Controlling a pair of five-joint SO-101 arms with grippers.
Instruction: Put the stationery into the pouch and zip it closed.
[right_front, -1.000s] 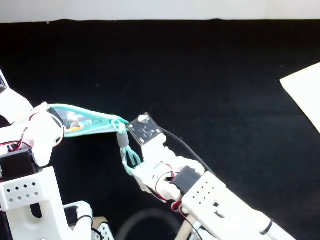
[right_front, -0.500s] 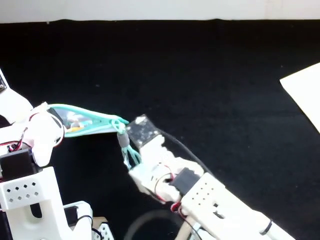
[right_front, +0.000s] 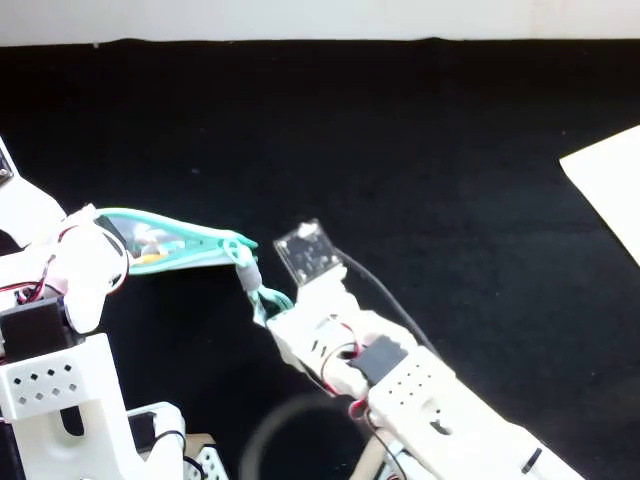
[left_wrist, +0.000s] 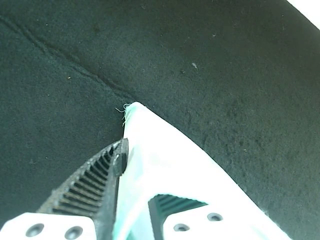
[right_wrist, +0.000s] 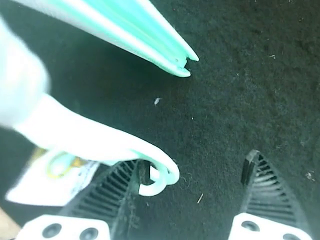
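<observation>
High view: the pouch (right_front: 165, 243) sits at 9 o'clock over the black table (right_front: 450, 150); left wrist view: the left gripper (left_wrist: 136, 172) is clamped on its corner; right wrist view: the right gripper (right_wrist: 197, 161) is spread wide, with the zip loop (right_wrist: 157, 175) touching one finger.

Matt black cloth table (right_front: 450, 150) (fuzzy, lint-specked), glossy smooth plastic pouch (right_front: 190, 245)

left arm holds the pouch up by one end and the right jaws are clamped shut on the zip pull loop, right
Wrong on the right gripper: its jaws are open, the zip pull loop by one of them, as the right wrist view shows. The left gripper does hold the pouch up.
</observation>
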